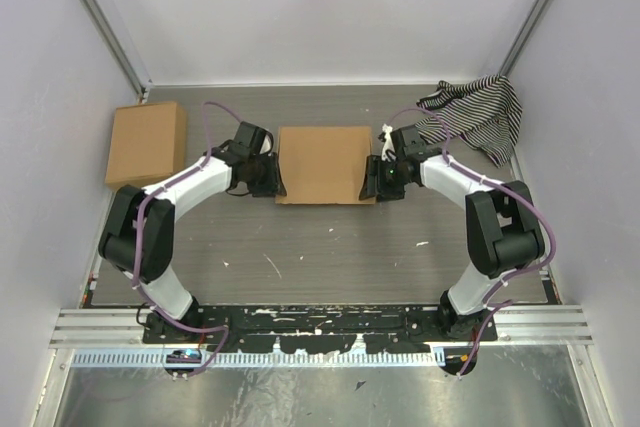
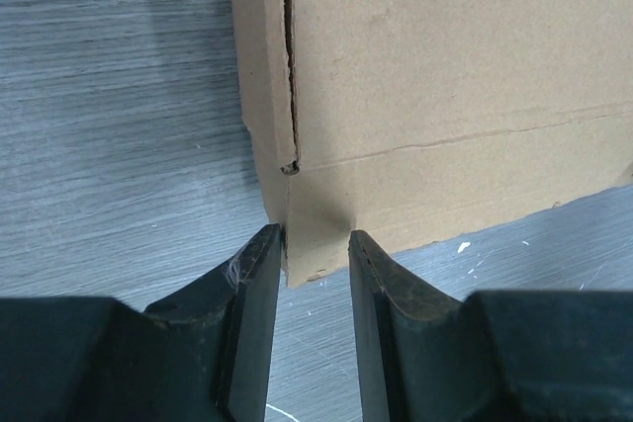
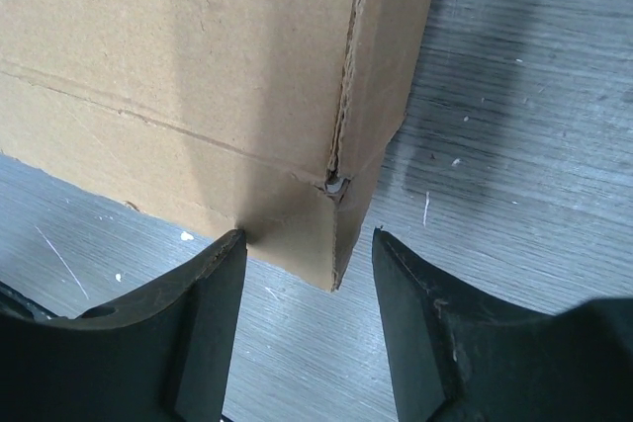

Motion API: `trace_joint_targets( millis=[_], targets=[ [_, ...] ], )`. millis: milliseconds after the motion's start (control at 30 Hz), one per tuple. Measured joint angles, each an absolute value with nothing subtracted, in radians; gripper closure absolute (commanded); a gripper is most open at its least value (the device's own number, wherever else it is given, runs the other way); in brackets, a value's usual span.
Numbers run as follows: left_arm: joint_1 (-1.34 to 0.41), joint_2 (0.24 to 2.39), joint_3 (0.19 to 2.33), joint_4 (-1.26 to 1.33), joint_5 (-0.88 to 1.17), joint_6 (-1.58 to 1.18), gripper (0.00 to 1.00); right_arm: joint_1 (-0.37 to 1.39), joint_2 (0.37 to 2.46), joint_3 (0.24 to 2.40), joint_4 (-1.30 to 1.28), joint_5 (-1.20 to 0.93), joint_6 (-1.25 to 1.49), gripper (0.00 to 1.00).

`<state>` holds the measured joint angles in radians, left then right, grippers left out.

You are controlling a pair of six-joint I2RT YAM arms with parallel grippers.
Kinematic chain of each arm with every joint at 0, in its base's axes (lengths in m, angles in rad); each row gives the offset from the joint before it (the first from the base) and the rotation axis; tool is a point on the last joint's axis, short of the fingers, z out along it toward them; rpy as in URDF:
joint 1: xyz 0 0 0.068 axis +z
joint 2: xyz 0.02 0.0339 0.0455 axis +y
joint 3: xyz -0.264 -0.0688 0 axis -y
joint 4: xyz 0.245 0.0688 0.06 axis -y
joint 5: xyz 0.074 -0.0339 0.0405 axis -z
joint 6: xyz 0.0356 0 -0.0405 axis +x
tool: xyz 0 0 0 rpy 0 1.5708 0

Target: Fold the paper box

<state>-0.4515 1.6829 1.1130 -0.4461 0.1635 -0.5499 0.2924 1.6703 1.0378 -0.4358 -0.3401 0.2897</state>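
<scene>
**Box up in shape, both near corners straddled**

The paper box [image 1: 322, 165] sits at the middle of the table [image 1: 300, 257], a little toward the far side. It reads as a shallow closed block: the top panel lies flat, and the near wall stands up under a crease. In the wrist views the side walls meet that near wall at both near corners, with a slit running up each corner edge. I judge the main folds done. What seems left is seating or pressing the corners and any tabs, though no loose tab can be made out here.

The left gripper [image 2: 315, 242] has the near-left corner between its fingers at a narrow gap. Both fingers lie against or just beside the cardboard, and I cannot tell whether they pinch it. The right gripper [image 3: 309, 239] stands wider around the near-right corner. One finger is at the near wall, the other is clear of the side wall, and nothing is clamped.

A squarer cardboard box [image 1: 147, 143] lies far left, well apart. A striped cloth [image 1: 476, 113] is bunched in the far right corner.
</scene>
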Motion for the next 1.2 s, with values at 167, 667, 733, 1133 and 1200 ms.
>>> trace_joint_targets(
  millis=[167,667,733,1133,1200],
  targets=[
    [-0.451,1.695,1.113,-0.437,0.163,-0.550,0.62,0.292,1.655,1.024,-0.434,-0.334,0.290,0.48],
    [-0.464,1.713,1.099,-0.396,0.025,-0.551,0.67,0.293,1.648,0.989,-0.369,-0.241,0.300,0.57],
    [-0.470,1.701,1.077,-0.389,0.002,-0.551,0.67,0.295,1.647,0.979,-0.360,-0.229,0.303,0.58],
    [-0.529,1.462,1.081,-0.258,-0.027,-0.563,0.49,0.426,1.501,0.921,-0.308,-0.107,0.344,0.99],
    [-0.535,1.529,1.129,-0.209,-0.009,-0.566,0.49,0.444,1.506,0.904,-0.275,-0.102,0.356,0.99]
  ],
)
